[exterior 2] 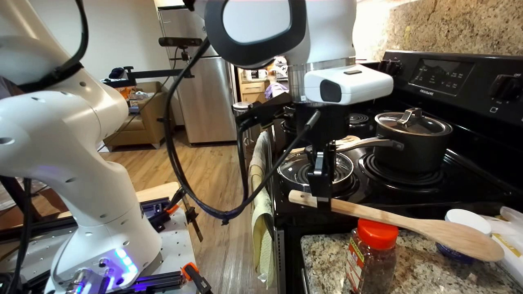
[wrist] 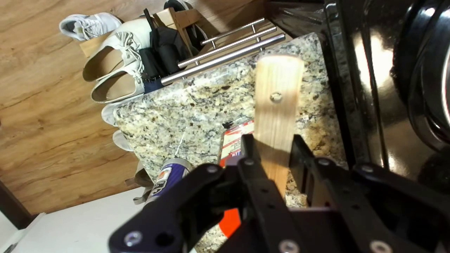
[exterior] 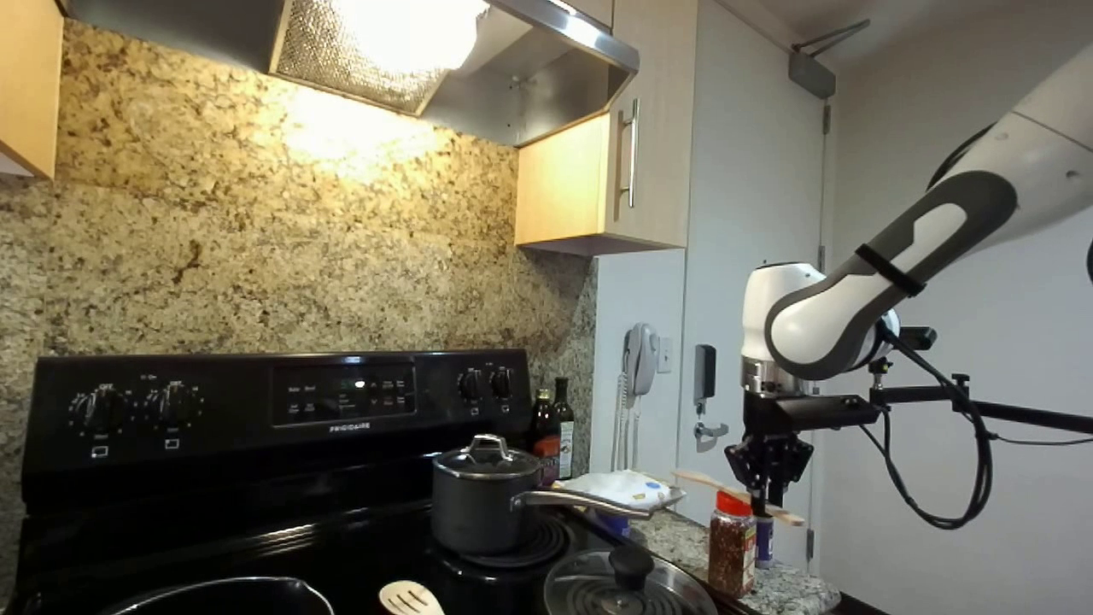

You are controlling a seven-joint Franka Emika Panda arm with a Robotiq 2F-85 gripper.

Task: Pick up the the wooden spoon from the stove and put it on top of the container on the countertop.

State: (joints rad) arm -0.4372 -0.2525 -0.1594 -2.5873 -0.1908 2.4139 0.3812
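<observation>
The spoon hangs above the countertop beside the stove

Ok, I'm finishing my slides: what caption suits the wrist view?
Black jaws grip a pale wooden spoon's handle above a speckled stone countertop beside a glossy black stove.

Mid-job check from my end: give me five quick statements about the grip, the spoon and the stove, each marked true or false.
1. The gripper holds the spoon by its handle. True.
2. The handle has a hole near its end. True.
3. The gripper covers the hole. False: it shows beyond the fingertips.
4. The saucepan on the stove has its lid on. True.
5. The spoon is slotted. False: its bowl is solid.
</observation>
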